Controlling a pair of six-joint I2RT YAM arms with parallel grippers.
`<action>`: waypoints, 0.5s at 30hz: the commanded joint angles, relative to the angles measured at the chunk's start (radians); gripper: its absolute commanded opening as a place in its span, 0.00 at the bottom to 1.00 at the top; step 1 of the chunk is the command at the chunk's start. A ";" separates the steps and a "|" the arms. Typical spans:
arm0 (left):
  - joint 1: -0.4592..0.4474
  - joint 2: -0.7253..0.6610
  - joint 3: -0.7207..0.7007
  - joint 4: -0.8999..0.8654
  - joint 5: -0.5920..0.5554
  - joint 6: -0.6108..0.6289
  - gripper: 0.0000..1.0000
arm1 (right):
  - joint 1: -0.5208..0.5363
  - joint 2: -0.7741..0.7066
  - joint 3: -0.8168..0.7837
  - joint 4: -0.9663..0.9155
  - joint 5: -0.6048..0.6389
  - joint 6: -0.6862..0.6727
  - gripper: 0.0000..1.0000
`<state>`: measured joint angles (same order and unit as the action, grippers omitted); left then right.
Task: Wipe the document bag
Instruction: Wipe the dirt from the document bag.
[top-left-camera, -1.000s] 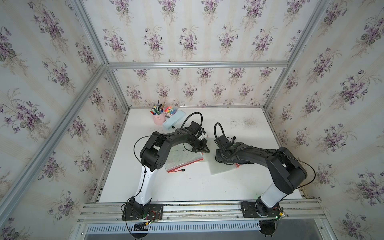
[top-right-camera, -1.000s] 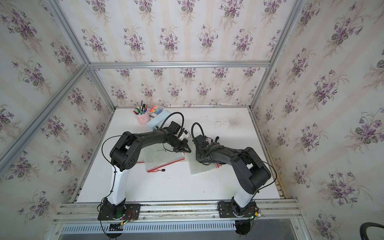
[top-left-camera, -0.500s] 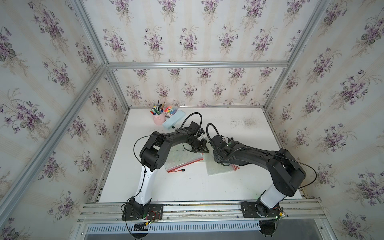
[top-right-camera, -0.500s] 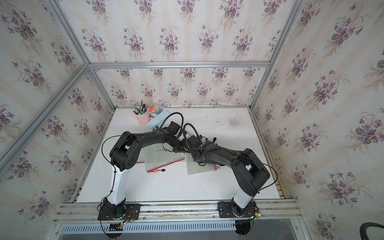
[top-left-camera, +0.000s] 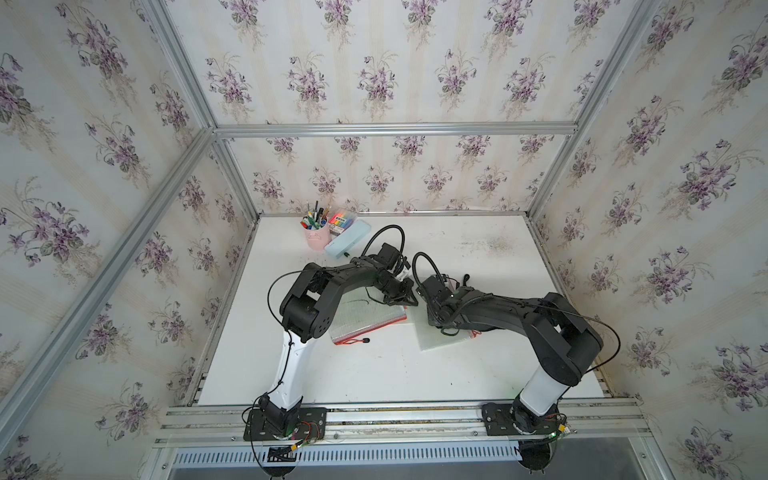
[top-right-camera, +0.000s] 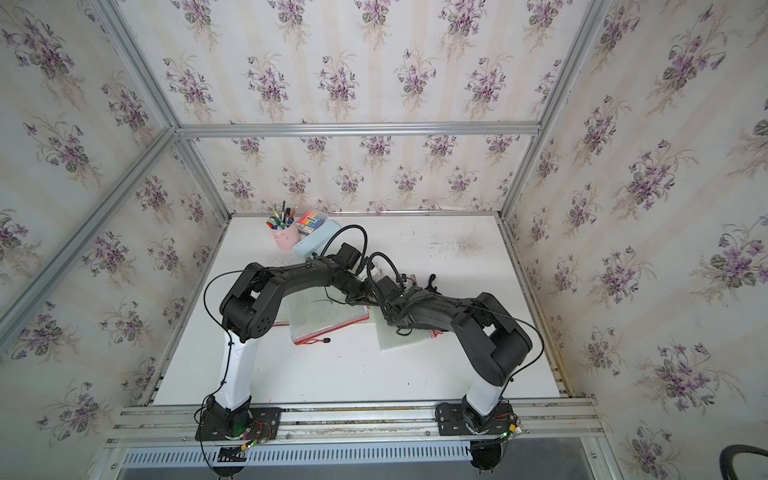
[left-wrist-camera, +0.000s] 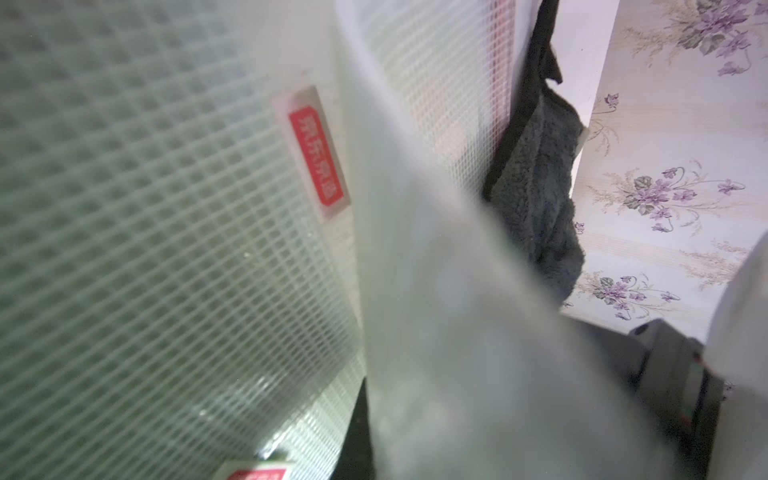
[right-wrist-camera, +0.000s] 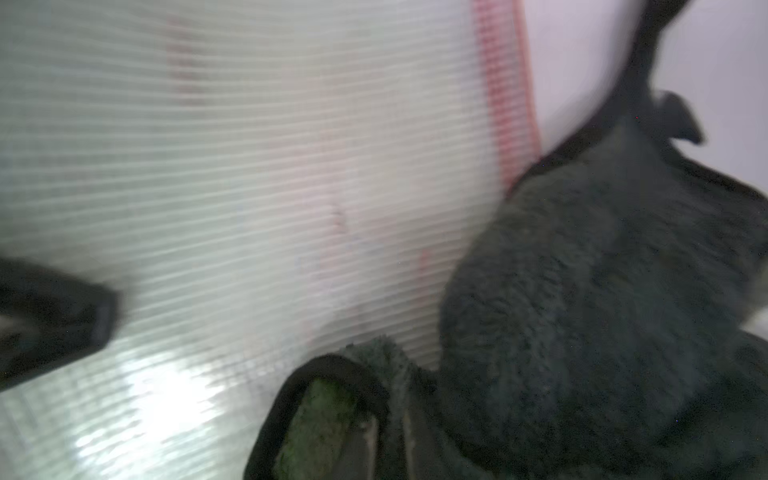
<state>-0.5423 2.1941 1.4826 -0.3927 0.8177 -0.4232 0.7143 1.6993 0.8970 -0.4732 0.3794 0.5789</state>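
Left tool (top-left-camera: 405, 296): clenched and set down at the right end of the left document bag (top-left-camera: 359, 322). Whether it pinches anything cannot be told. That bag is a clear grid-mesh pouch with a red zip strip and pull cord, and it lies flat on the bench (top-left-camera: 374, 374) under the left arm. Right document bag (top-left-camera: 440, 340): same mesh make, lying askew just beside the first, its far corner beneath the right tool (top-left-camera: 439, 321). The right tool is clenched on a dark green cloth (right-wrist-camera: 602, 291). In the right wrist view the cloth rests on the mesh beside the red zip edge. Judged risks: the right bag appears unpinned, so a cloth stroke may drag it across the smooth bench rather than clean it. The cloth pile could also snag on the zip strip. Both wrists and their cable loops stand very near each other, so a stroke toward the left invites contact or tangling. Bag surface: glossy and translucent, with faint reddish marks; the wrist views are blurred.
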 joint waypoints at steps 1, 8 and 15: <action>0.005 -0.013 -0.001 -0.023 -0.003 0.030 0.00 | -0.013 -0.036 -0.003 -0.253 0.077 0.017 0.09; 0.003 -0.007 0.005 -0.026 0.000 0.032 0.00 | 0.023 -0.043 0.224 -0.202 -0.019 -0.039 0.10; 0.005 0.000 0.007 -0.023 0.000 0.027 0.00 | 0.015 0.013 0.195 -0.088 -0.096 -0.035 0.15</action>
<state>-0.5392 2.1941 1.4837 -0.4145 0.8158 -0.4088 0.7406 1.7061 1.1133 -0.5655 0.2760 0.5274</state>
